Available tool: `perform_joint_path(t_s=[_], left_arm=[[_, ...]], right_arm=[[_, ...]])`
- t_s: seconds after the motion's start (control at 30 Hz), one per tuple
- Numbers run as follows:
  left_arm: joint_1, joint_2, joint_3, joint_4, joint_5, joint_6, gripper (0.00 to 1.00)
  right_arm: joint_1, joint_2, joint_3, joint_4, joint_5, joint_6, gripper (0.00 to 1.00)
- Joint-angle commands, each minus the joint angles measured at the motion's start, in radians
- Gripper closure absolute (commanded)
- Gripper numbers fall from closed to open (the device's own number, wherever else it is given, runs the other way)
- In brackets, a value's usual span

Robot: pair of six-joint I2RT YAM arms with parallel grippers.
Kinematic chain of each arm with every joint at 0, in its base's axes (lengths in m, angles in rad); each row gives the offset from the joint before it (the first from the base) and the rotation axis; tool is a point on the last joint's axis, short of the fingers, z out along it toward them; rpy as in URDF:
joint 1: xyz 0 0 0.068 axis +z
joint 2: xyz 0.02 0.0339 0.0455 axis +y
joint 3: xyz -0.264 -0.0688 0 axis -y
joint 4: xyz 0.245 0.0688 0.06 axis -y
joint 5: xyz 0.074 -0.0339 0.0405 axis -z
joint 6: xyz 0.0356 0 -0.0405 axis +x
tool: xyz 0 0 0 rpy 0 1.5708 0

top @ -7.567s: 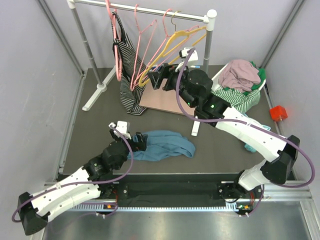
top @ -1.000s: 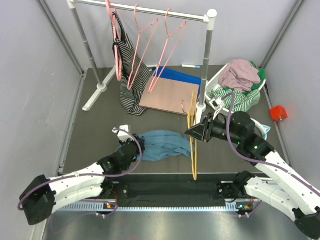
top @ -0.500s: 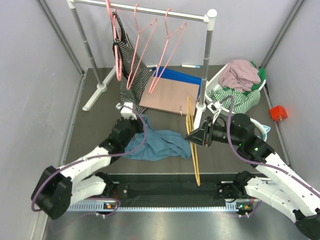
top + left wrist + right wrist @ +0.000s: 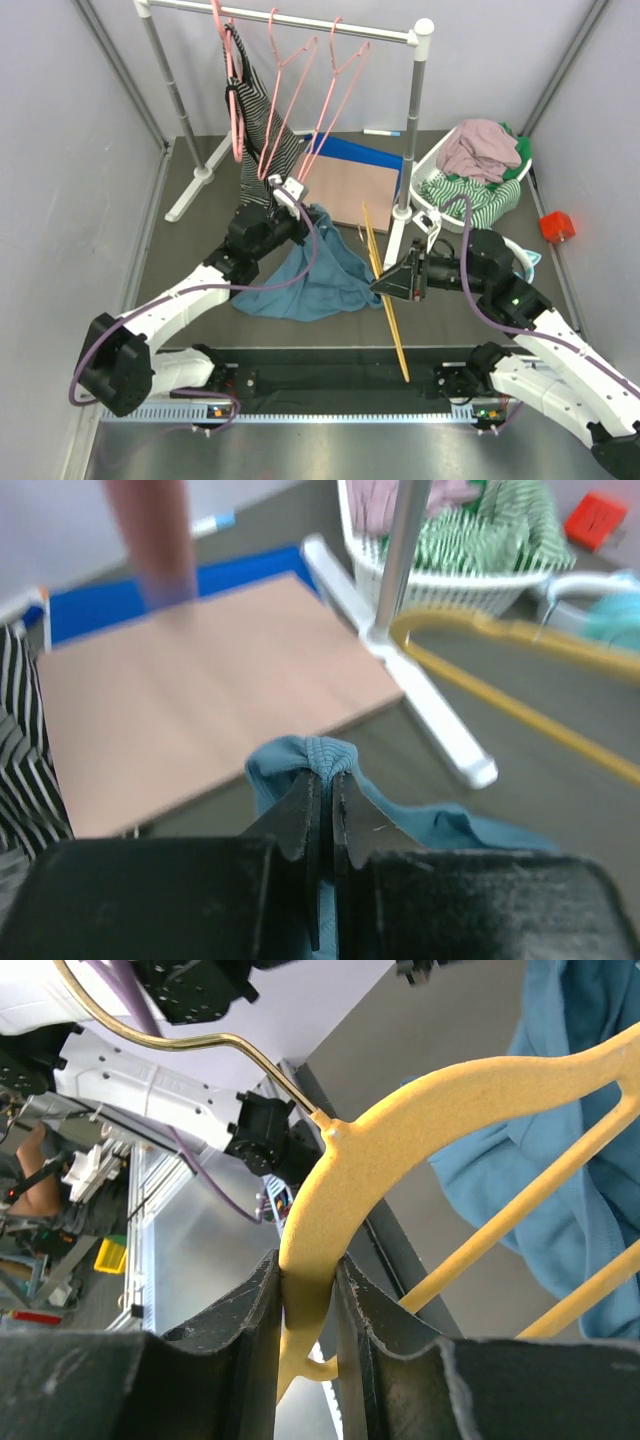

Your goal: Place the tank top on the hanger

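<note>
Now, left tool (image 4: pixel 322 780): shut completely on a bunched fold at the edge of the plain teal-blue soft fabric tank top (image 4: pixel 322 275); in the left wrist view a ribbed hem is seen poking up between the closed fingers.
Tank top position: one edge is held up above the dark grey table (image 4: pixel 185 245), near the tan flat board (image 4: pixel 345 190); the rest is draped down and spread on the table between the two arms.
Reason for the raised hold: it is judged that the edge is held high so that the cloth hangs and an opening can be reached.
Right tool (image 4: pixel 305 1270): parted only narrowly and clamped on one shoulder of the yellow-orange thin plastic hanger (image 4: pixel 397 340), to one side of its metal hook (image 4: pixel 180 1040).
Hanger position: held off the table and seen almost edge-on from above, just beside the right edge of the tank top; in the right wrist view teal cloth is seen behind its bars.
Reason for the shoulder grip: the other shoulder is left free to be slid into the garment.
Step judged: nothing is threaded yet; one hanger shoulder is expected to be fed into the raised edge.
Risk: how many layers are pinched cannot be told, so the opening may be held closed.
Surroundings: a white tube rack (image 4: pixel 300 22) with pink wire hangers (image 4: pixel 330 110) and a black-and-white striped garment (image 4: pixel 260 150) stands behind.
</note>
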Motion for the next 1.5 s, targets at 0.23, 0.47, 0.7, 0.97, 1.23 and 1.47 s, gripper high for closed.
perform_joint_path(t_s=[0.23, 0.47, 0.7, 0.97, 1.23, 1.47], left_arm=[[0.005, -0.151, -0.395, -0.015, -0.201, -0.286, 1.00], [0.005, -0.184, -0.449, -0.079, -0.326, -0.432, 0.53], [0.003, -0.292, -0.485, -0.164, -0.387, -0.554, 0.34], [0.005, -0.297, -0.531, -0.133, -0.398, -0.591, 0.38], [0.005, -0.225, -0.533, -0.043, -0.384, -0.591, 0.72], [0.005, -0.282, -0.481, -0.104, -0.427, -0.522, 1.00]], right_arm=[[0.013, 0.054, -0.018, 0.037, -0.144, -0.009, 0.98], [0.033, 0.122, -0.026, 0.029, -0.190, -0.028, 0.99], [0.058, 0.140, -0.021, 0.054, -0.195, -0.028, 0.99], [0.105, 0.163, -0.001, 0.069, -0.218, -0.012, 0.99], [0.159, 0.168, 0.008, 0.081, -0.213, 0.015, 1.00], [0.220, 0.197, 0.017, 0.164, -0.239, 0.052, 1.00]])
